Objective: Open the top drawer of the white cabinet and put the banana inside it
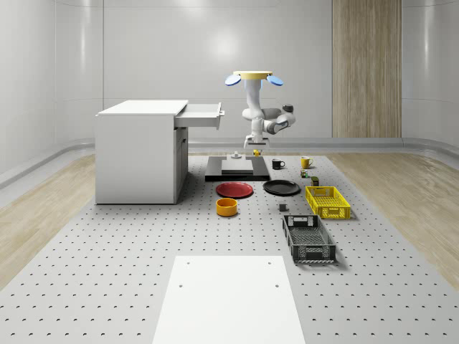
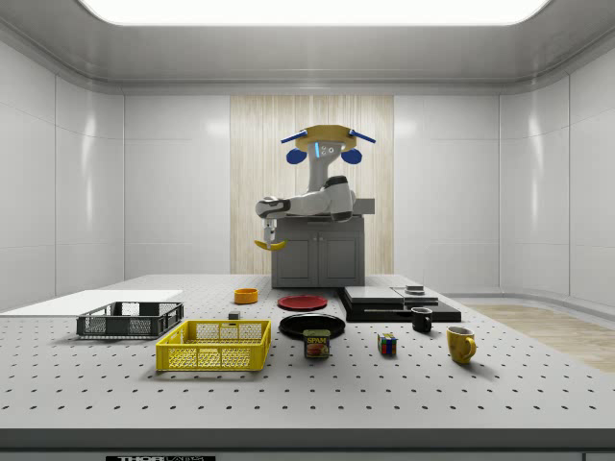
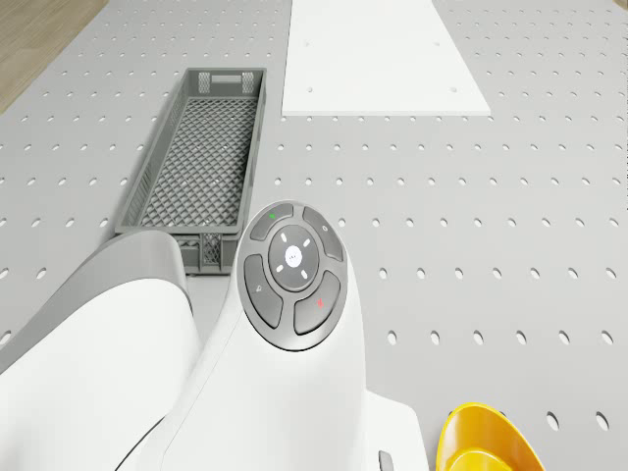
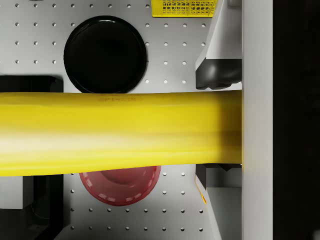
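The gripper (image 2: pixel 270 236) hangs at the end of the bent white arm (image 1: pixel 267 122), its fingers closed on the banana (image 2: pixel 270 245), which lies crosswise between them in mid-air. The drone (image 1: pixel 253 77) hovers above the perforated table (image 1: pixel 107 279), just beside the white cabinet (image 1: pixel 136 154), whose top drawer (image 1: pixel 200 116) is pulled open toward the arm. Below the gripper lie a dark platform (image 1: pixel 237 169), a red plate (image 1: pixel 234 189) and a black plate (image 1: pixel 281 187). The banana is held lower than the open drawer, outside it.

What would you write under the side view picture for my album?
Hovering drone carries a banana in its gripper above the table.
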Motion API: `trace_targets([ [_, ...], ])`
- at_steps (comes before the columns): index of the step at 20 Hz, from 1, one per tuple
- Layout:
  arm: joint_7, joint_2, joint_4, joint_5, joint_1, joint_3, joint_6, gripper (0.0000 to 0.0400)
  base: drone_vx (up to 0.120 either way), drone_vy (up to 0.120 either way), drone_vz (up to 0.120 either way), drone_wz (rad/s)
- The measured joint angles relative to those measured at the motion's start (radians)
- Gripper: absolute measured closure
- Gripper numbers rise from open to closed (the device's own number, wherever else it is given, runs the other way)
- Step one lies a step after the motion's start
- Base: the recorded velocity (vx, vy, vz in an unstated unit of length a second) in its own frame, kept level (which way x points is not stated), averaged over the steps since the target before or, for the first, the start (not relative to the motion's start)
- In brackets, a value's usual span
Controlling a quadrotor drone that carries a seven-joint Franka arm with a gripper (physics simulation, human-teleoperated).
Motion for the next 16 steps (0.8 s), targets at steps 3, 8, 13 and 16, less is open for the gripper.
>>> trace_targets([
  [3,0.000,-0.001,0.000,0.000,0.000,0.000,0.001,0.0207,-0.120,0.000,0.120,0.000],
  [8,0.000,-0.002,0.000,-0.001,0.000,0.000,0.002,0.0207,-0.120,0.000,0.120,0.000],
  [13,0.000,-0.003,0.000,-0.001,0.001,-0.001,0.003,0.0207,-0.120,-0.016,0.120,0.000],
  [16,0.000,-0.004,0.000,-0.001,0.001,-0.001,0.003,0.0207,-0.120,-0.120,0.120,0.000],
])
